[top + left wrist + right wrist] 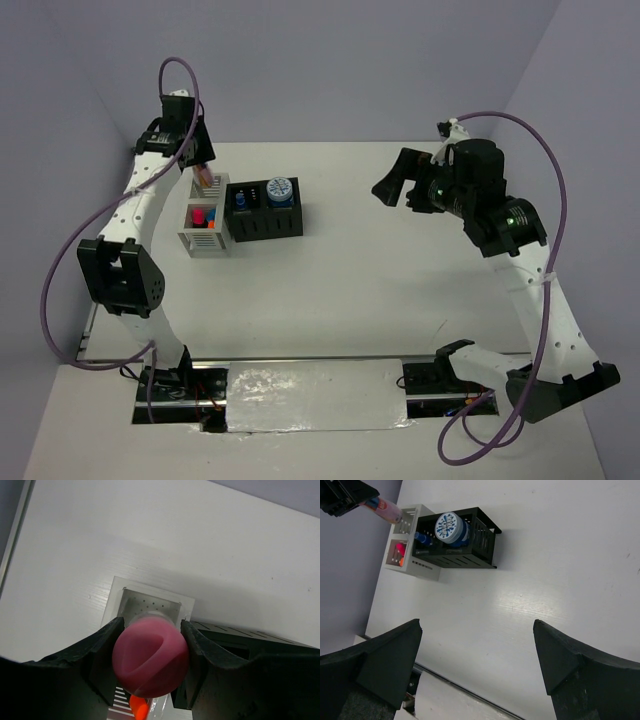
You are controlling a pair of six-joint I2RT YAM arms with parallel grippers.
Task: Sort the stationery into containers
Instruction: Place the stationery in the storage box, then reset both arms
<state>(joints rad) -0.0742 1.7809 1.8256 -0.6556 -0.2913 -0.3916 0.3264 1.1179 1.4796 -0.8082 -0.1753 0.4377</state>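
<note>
My left gripper [203, 172] is shut on the pink stick [150, 655] and holds it end-down over the far compartment of the white organizer [190, 238]. In the left wrist view the stick fills the gap between the jaws [152, 625], with the compartment's floor [150, 606] below. The near compartment holds highlighters with pink [199, 214] and orange [212, 219] caps. The black organizer [268, 225] beside it holds a blue-white tub [279, 190] and a blue-capped item [240, 198]. My right gripper [395, 185] is open and empty, high above the table's right half.
The two organizers stand touching at the back left of the white table [380, 280]. The right wrist view shows the black organizer [470, 555], the tub [450, 526], the white organizer [415, 565] and the pink stick [387, 511]. A metal rail [320, 385] runs along the near edge.
</note>
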